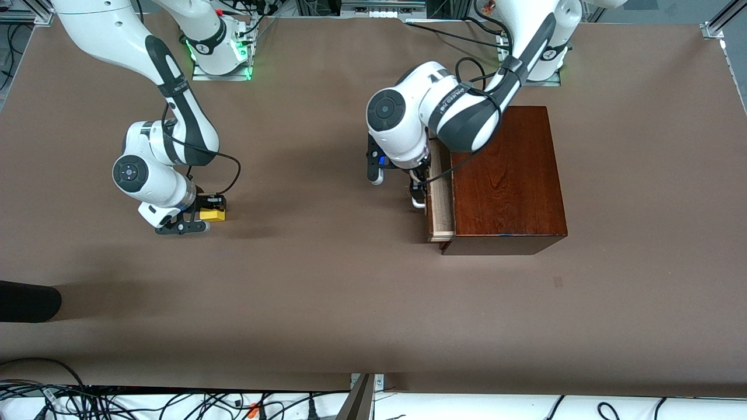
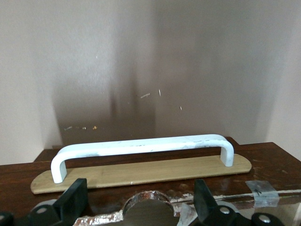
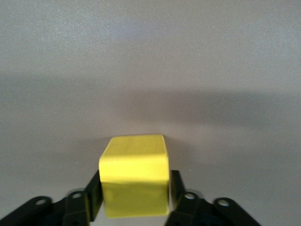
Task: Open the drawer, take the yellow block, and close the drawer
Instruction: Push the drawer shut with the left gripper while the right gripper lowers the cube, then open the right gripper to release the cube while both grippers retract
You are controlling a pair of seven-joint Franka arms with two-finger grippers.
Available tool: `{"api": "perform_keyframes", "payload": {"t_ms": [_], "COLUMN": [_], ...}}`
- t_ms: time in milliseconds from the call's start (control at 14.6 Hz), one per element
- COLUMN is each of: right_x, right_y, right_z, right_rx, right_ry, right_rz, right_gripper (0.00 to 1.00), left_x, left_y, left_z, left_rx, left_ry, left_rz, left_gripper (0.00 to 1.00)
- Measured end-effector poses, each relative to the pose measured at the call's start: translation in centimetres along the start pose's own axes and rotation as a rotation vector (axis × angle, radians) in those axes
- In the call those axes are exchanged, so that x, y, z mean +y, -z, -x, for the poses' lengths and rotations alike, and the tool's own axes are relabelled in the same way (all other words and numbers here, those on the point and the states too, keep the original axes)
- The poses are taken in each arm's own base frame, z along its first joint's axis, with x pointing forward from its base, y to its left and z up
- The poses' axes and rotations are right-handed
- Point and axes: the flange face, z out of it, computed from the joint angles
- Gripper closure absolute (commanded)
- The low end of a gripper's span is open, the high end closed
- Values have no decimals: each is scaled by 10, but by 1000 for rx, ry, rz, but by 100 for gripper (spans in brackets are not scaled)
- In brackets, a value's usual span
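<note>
Block: yellow block (image 1: 213, 215) sits on the table (image 1: 327, 280) toward the right arm's end, well apart from the box.
Right gripper (image 3: 135, 190): down around the block; you cannot tell whether it grips or has let go.
Drawer (image 1: 442, 198): you see it pulled partly out of the mahogany box (image 1: 508, 181).
Left gripper (image 1: 416, 195): at the drawer front, spread wide, released; white handle (image 2: 141, 146) lies just ahead of it, ungripped.

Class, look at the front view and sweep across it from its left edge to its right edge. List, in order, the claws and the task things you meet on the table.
right claw → yellow block → left claw → drawer → wooden box
</note>
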Motion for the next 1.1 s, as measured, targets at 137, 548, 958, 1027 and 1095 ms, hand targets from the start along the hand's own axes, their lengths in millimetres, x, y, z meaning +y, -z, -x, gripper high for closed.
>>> {"api": "perform_keyframes", "payload": {"t_ms": [137,548,958,1027,1095], "right_x": [-1,-3,-3,-3,-3], "right_y": [6,50,121,137,155], "right_z": [-1,-13,-26,-26,-24], "right_rx": [12,101,215,214,201], "right_ry": [1,19,64,67,70], "right_rz": [-2,-4,4,4,2], "right_gripper": [0,0,0,0,0], "left_x": [-1,-11,-14,-14,-14], "left_y": [-3,-18,-22,-22,-18], "left_z": [5,31,40,40,39], "left_rx": [-4,-30,-38,-36,-28], "left_ry": [3,35,47,71,127], "left_rz": [6,43,61,60,56], "left_gripper": [0,0,0,0,0]}}
